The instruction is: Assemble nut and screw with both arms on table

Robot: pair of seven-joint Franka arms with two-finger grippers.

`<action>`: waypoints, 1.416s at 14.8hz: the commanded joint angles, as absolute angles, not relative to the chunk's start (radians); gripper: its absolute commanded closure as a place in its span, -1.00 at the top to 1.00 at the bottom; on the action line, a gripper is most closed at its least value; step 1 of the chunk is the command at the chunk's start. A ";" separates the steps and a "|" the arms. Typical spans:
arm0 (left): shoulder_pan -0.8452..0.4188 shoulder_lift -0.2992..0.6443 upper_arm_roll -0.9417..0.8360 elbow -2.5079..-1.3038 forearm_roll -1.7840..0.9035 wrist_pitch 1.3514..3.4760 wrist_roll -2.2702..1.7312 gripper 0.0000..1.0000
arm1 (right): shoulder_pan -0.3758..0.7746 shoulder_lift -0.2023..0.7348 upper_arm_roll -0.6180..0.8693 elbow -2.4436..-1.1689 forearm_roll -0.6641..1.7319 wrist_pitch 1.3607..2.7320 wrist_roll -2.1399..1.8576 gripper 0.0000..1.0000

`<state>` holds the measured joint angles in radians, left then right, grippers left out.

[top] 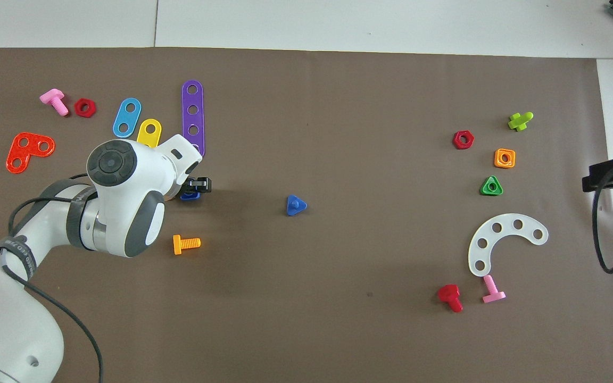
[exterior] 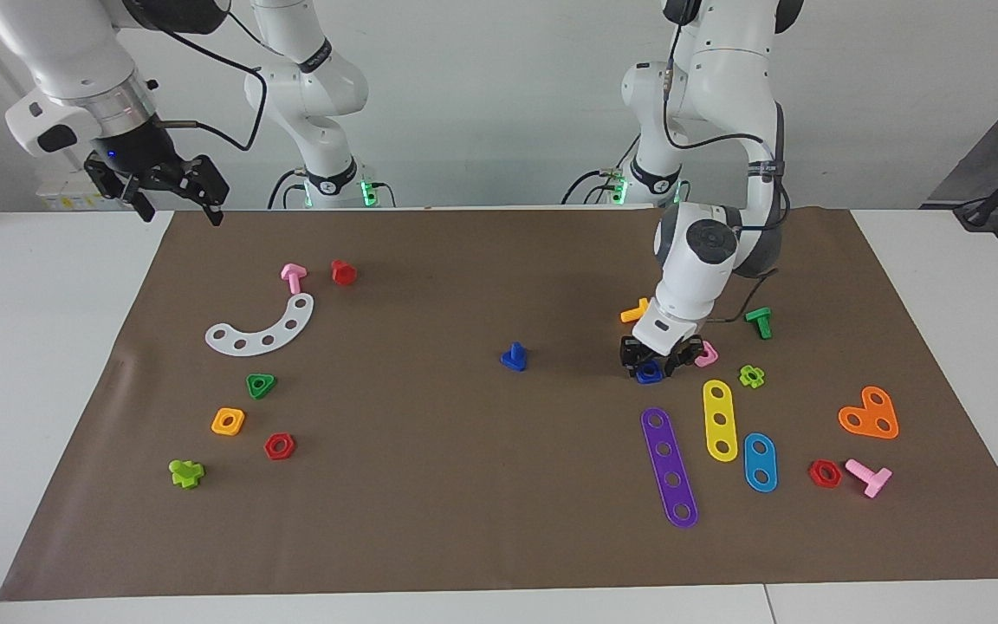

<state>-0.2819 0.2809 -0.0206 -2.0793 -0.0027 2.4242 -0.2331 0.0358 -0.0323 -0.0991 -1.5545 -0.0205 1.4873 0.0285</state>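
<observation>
I read right gripper [exterior: 177, 198], spread wide, waiting over the mat's edge. Screw [exterior: 514, 357] stands mid-mat. Left gripper [exterior: 657, 357] straddles the nut [exterior: 648, 373]; whether it grips, I can't tell. Risk: pink nut [exterior: 707, 354] alongside gets snagged.

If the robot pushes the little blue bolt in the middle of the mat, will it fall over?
Probably not easily. The blue bolt stands on its wide triangular head with the short shaft up, so it looks steady and would likely slide. It looks like stiff, light plastic. If it did tip, the flat-sided head should stop it rolling far.
</observation>
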 commanded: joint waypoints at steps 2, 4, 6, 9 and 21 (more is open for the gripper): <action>-0.298 0.270 -0.005 -2.089 -0.002 2.408 -0.247 0.32 | 0.038 -0.057 -0.097 -1.586 -0.018 1.497 0.046 1.00; -0.298 0.270 -0.005 -2.089 -0.002 2.408 -0.247 0.22 | 0.038 -0.058 -0.095 -1.588 -0.018 1.497 0.046 1.00; -0.298 0.270 -0.005 -2.089 -0.002 2.408 -0.247 0.06 | 0.038 -0.058 -0.095 -1.588 -0.018 1.502 0.046 1.00; -0.298 0.267 -0.002 -2.079 0.000 2.393 -0.247 -0.85 | 0.026 -0.038 -0.095 -1.574 -0.003 1.505 0.061 1.00; -0.466 0.314 -0.011 -1.804 0.107 2.249 -0.253 -1.00 | 0.029 -0.032 -0.097 -1.574 -0.014 1.513 0.063 1.00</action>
<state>-0.4085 0.2817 -0.0258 -1.8710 0.0915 2.2877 -0.2357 0.0360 -0.0191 -0.1000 -1.5577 -0.0210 1.4965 0.0490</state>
